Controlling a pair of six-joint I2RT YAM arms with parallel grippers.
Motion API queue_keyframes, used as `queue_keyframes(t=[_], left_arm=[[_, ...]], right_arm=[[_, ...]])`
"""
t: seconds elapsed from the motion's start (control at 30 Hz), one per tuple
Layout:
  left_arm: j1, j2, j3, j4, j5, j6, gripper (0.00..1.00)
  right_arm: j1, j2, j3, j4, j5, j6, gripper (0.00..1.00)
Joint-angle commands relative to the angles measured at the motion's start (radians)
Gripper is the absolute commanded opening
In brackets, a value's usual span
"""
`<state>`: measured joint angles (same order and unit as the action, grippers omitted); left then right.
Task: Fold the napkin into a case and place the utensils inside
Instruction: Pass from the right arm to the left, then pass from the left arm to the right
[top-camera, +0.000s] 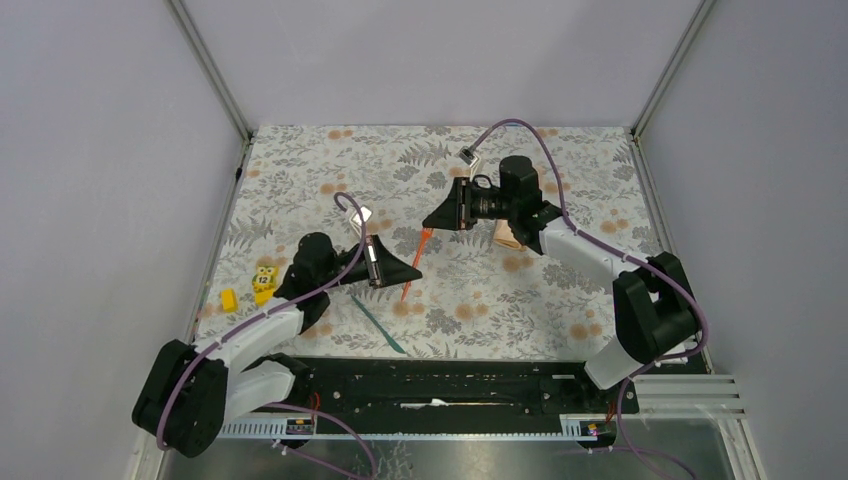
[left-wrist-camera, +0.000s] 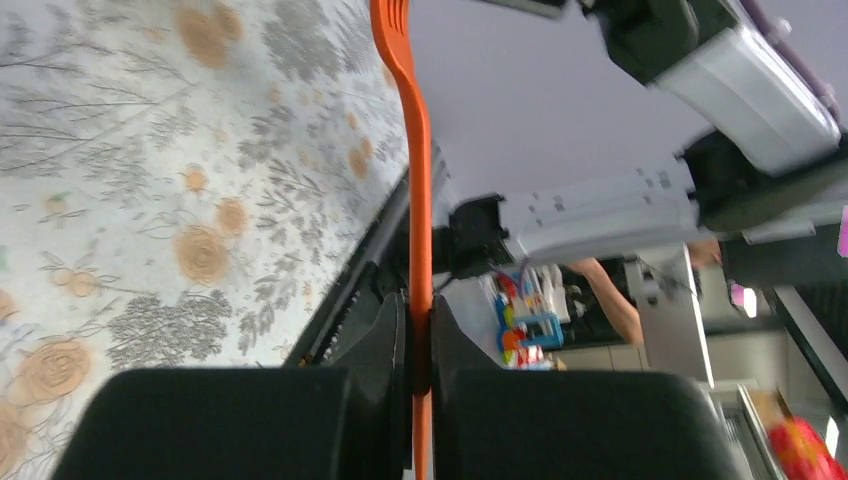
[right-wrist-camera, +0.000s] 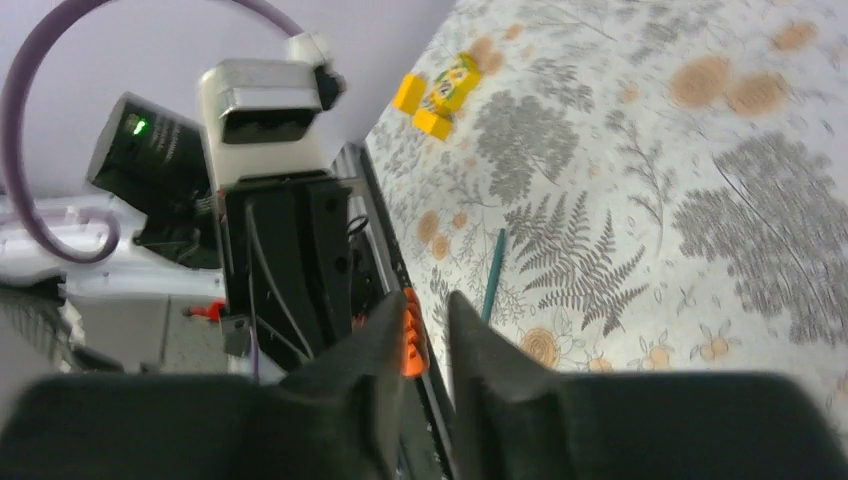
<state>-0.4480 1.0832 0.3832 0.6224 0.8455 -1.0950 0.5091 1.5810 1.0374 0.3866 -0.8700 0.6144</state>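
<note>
**Utensil handover above the tabletop, which is covered by a grey floral cloth.** The step in hand appears to be passing the orange-red fork to the arm stationed over the case. The case is a folded peach-orange cloth lying right of centre toward the far edge. It is largely hidden beneath the right arm, so which way its mouth faces cannot be told. To do the step well, the receiving side should close fully before the giving side lets go. The fork should then travel lengthwise in line with the case, low and slow, so that the layered edges are not rumpled. The left fingers are clamped on the fork partway along its handle. They hold it near the centre of the tabletop, apparently lifted, with its tines directed toward the far right corner. The right fingers stand narrowly apart around what appears to be the tine end. In the right wrist view the fork touches one finger and a thin gap shows beside the other, so that grip seems not yet made. The teal-green utensil lies free on the tabletop close to the near edge, left of centre. It is well apart from both sets of fingers.
</note>
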Motion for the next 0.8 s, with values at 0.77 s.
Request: queue_keyframes(t=[0.77], left_arm=[[-0.299, -0.093, 0.324, -0.751, -0.843, 0.694, 0.0]], right_arm=[[0.175, 0.012, 0.293, -0.64, 0.492, 0.211, 0.35]])
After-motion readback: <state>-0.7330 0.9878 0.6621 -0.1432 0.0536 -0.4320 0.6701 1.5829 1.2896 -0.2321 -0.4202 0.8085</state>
